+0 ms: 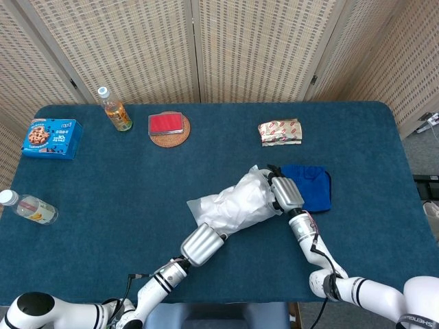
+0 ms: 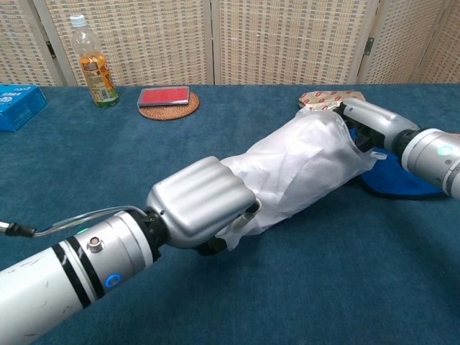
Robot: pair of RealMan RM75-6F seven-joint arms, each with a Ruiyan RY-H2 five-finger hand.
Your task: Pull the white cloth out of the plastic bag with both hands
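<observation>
A clear plastic bag (image 1: 233,203) (image 2: 302,162) stuffed with white cloth lies slantwise on the blue table. My left hand (image 1: 203,244) (image 2: 200,203) grips the bag's near, lower end, its fingers curled under the plastic. My right hand (image 1: 287,193) (image 2: 366,122) holds the far, upper end at the bag's mouth, where the plastic bunches around its fingers. The cloth shows through the plastic and stays inside the bag.
A blue cloth (image 1: 310,186) (image 2: 402,180) lies right beside the right hand. Farther back sit a red-patterned packet (image 1: 280,131), a red item on a cork coaster (image 1: 168,128), an orange drink bottle (image 1: 114,110), a blue cookie box (image 1: 52,138) and a bottle (image 1: 27,207) at the left edge.
</observation>
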